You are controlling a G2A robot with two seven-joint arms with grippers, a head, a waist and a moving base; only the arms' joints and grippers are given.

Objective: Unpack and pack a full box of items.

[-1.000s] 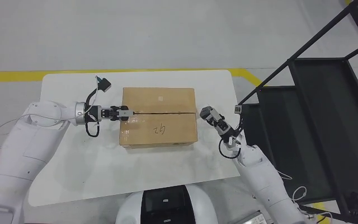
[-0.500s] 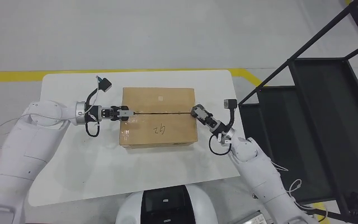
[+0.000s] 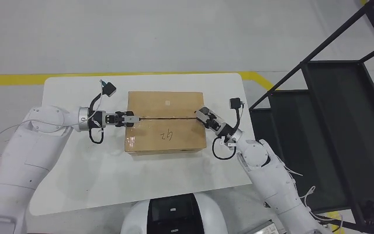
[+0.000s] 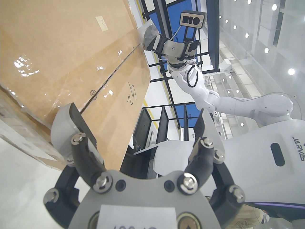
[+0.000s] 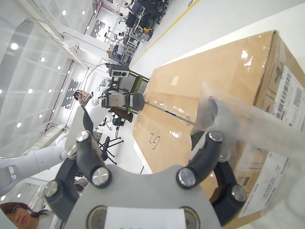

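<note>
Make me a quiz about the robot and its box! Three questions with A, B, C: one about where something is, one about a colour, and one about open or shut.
1. Where is the left gripper?
A. At one end of the seam across the top of the box
B. Down on the floor
C. Inside the box

2. What colour is the box?
A. Blue
B. Brown
C. Green

3. How is the box right now?
A. Wide open
B. Torn in half
C. Shut

Answers:
1 A: in the top view, the left gripper sits right at the seam's end.
2 B: the box is plain brown cardboard.
3 C: the top of the box lies flat, closed along the seam.
</note>
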